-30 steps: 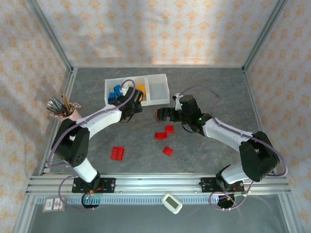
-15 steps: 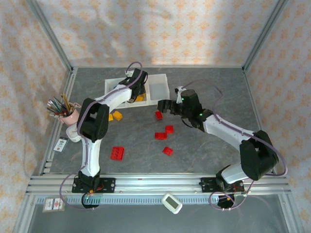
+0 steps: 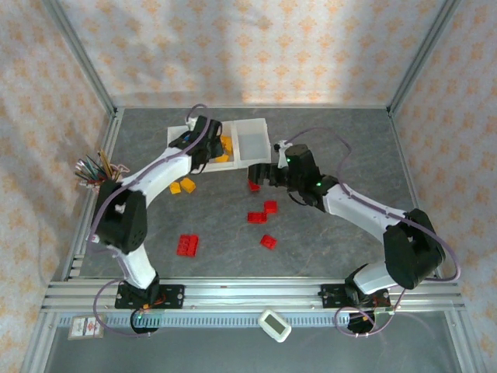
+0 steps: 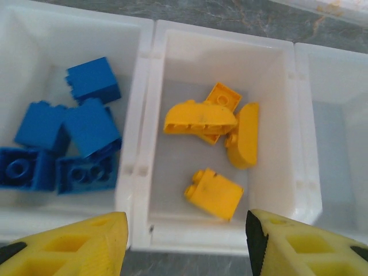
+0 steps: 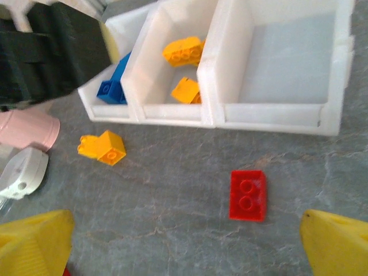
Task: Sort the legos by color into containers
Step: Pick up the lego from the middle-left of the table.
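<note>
Since half a second ago the left arm's elbow has dropped toward the lower left, while the left hand (image 4: 184, 233) stays over the middle bin of the containers (image 4: 141, 115), fingers parted and empty, apparently after a release. Blue legos (image 4: 86, 126) fill the left bin, yellow ones (image 4: 214, 192) the middle. Two yellow bricks (image 3: 182, 186) wait on the bench (image 3: 311, 256) below the tray. Further right, the right hand (image 5: 187, 233) is spread wide above a red brick (image 5: 248, 195), likely bound for the empty right bin (image 5: 287, 57).
</note>
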Available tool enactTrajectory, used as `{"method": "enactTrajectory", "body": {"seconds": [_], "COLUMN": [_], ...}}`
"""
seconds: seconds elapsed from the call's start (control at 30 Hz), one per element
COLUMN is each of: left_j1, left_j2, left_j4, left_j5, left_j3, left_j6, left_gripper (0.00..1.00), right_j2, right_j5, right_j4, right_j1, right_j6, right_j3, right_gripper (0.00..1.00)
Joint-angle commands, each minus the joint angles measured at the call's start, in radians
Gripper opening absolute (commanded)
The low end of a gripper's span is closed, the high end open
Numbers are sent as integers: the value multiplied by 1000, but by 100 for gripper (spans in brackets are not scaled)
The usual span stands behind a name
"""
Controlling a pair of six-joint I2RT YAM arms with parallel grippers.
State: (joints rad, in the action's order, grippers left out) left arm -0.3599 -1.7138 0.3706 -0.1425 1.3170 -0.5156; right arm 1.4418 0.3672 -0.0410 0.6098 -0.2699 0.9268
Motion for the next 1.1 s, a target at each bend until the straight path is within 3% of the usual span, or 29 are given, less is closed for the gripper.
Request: {"method": "enactTrajectory", "body": {"seconds": [0.0,0.23,0.4,1.07], "left_j1": [-7,-10,-10,25], "left_j2": [110,310,309,20], "left_j4": [-21,-41,-70,-200], "left_j5": [6,-21,-45,-126], "left_j3": [-124,-394,-500,-409], "left_j6": [-47,-184,-264,-356], "left_gripper": [60,66,67,65], "right_j2": [-12,25,55,81], "right_j5": [9,24,47,-10], "right_j4": [22,-48,-117,-102], "right_j1": [40,117,145,144], "right_j6": [34,25,24,54], "right_j3": [-25,-90,-113,-100], "right_gripper": [100,100,100,100]}}
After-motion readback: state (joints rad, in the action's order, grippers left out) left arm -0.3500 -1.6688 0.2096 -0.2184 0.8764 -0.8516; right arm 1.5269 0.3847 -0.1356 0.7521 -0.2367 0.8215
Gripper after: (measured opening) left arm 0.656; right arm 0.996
